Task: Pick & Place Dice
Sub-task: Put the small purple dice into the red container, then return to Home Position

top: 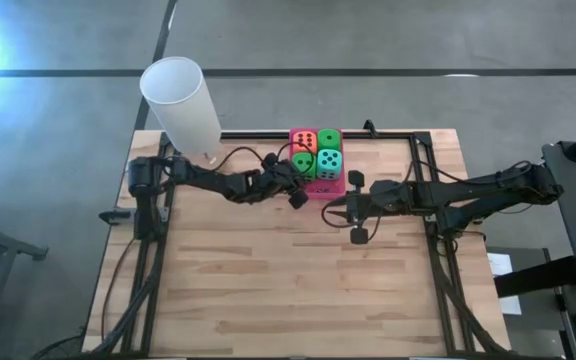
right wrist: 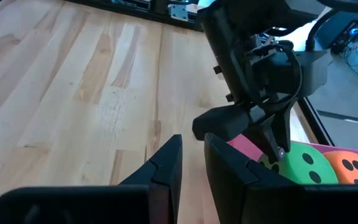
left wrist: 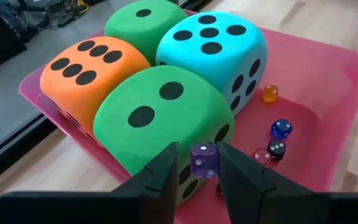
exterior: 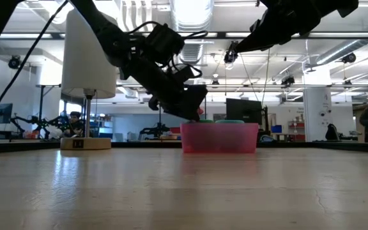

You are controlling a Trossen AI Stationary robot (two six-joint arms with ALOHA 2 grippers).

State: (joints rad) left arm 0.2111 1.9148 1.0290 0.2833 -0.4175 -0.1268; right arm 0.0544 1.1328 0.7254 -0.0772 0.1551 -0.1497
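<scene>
A pink tray (left wrist: 316, 68) at the table's far middle holds large foam dice: orange (left wrist: 92, 71), teal (left wrist: 213, 46) and two green (left wrist: 160, 115) (left wrist: 143, 18). Small dice lie on its floor: amber (left wrist: 270, 93), blue (left wrist: 281, 129), black (left wrist: 276, 149) and red (left wrist: 261, 155). My left gripper (left wrist: 199, 163) hangs over the tray's near left corner (top: 300, 190). Its fingers are slightly apart, with a small purple die (left wrist: 204, 160) between the tips. My right gripper (right wrist: 192, 155) waits higher, right of the tray (top: 336, 208), with a narrow empty gap. My left gripper has the small purple die between its fingertips, coming slanting down from the table's left. A gap shows between the die and one finger (left wrist: 166, 171). Whether the other finger (left wrist: 232, 171) touches the die, I cannot tell.
A tall white cylinder (top: 180, 105) on a wooden base (exterior: 85, 144) stands at the far left corner. Black frame rails (top: 418, 160) and cables run along the table's edges. Bare wood (top: 298, 290) stretches toward the near edge.
</scene>
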